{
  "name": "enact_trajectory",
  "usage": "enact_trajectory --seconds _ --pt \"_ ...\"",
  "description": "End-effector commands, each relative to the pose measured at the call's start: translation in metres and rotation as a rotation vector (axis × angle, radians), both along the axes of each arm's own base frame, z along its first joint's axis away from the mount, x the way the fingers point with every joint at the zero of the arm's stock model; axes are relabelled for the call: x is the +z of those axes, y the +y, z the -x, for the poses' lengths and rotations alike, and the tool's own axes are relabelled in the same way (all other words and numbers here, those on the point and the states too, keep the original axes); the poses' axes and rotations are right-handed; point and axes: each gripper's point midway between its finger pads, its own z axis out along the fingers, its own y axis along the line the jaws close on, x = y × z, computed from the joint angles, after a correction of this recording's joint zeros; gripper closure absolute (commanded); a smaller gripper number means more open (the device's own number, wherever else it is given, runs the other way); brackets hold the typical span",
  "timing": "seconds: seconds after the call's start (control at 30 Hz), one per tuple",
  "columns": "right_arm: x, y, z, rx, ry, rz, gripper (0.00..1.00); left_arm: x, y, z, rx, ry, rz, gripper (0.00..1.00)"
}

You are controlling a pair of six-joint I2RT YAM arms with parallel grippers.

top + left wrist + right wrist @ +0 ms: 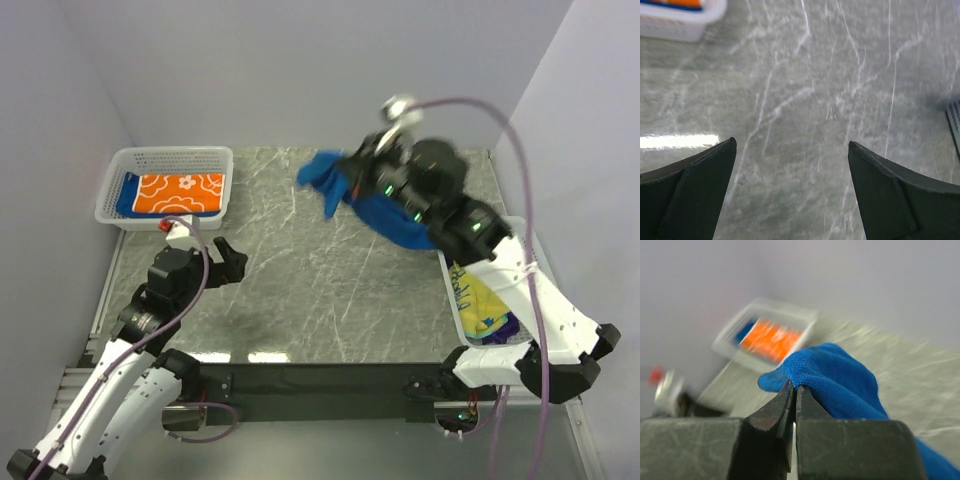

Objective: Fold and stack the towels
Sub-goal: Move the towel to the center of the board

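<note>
Marbled table (300, 280) bears a far-left basket (170, 153) and a right basket (452, 290)

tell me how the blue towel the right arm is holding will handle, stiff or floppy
Probably floppy: the blue towel sags in loose folds from the right gripper, pinched at one edge. Likely light, since a thin pinch carries it. Its fuzzy terry surface probably grips rather than slips.

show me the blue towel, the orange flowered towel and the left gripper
blue towel (840, 377), right wrist view, bunched fold near the held edge
orange flowered towel (180, 193), top external view, middle of its upper face
left gripper (791, 143), left wrist view, midway between its open fingertips
</note>
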Motion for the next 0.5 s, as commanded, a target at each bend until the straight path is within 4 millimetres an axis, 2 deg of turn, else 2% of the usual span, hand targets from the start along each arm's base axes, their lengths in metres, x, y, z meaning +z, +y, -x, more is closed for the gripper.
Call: enact_trajectory --seconds 0.0,0.03,0.07,0.13,0.17,0.2,0.23,0.27,0.3,0.37,0.4,0.47 --pt "-0.073 0.067 0.062 0.323 0.147 0.044 1.00 0.021 0.022 -0.004 0.127 -0.084 0.018 0.01" --pt "-0.094 0.081 0.076 0.367 0.201 0.044 1.00 0.028 0.026 -0.002 0.148 -0.112 0.030 0.01" --pt "-0.144 0.103 0.108 0.458 0.289 0.116 1.00 0.031 0.031 0.000 0.174 -0.121 0.037 0.01" --pt "-0.188 0.119 0.142 0.539 0.383 0.187 0.90 0.040 0.047 0.004 0.253 -0.164 0.048 0.01" --pt "-0.219 0.129 0.167 0.598 0.434 0.254 0.84 0.040 0.052 0.006 0.283 -0.167 0.053 0.01" --pt "-0.230 0.133 0.179 0.627 0.457 0.283 0.67 0.043 0.058 0.007 0.313 -0.183 0.054 0.01" --pt "-0.245 0.135 0.191 0.661 0.491 0.318 0.59 0.047 0.061 0.009 0.319 -0.203 0.062 0.01" --pt "-0.248 0.134 0.196 0.668 0.495 0.334 0.53 0.047 0.061 0.010 0.319 -0.210 0.063 0.01" --pt "-0.251 0.130 0.192 0.635 0.499 0.349 0.44 0.048 0.061 0.010 0.319 -0.215 0.062 0.01" --pt "-0.251 0.102 0.160 0.423 0.450 0.373 0.33 0.045 0.055 0.008 0.289 -0.197 0.056 0.01" --pt "-0.250 0.085 0.138 0.315 0.444 0.367 0.20 0.043 0.053 0.007 0.276 -0.187 0.049 0.01" --pt "-0.253 0.044 0.105 0.109 0.450 0.343 0.12 0.037 0.046 0.002 0.246 -0.148 0.025 0.00"
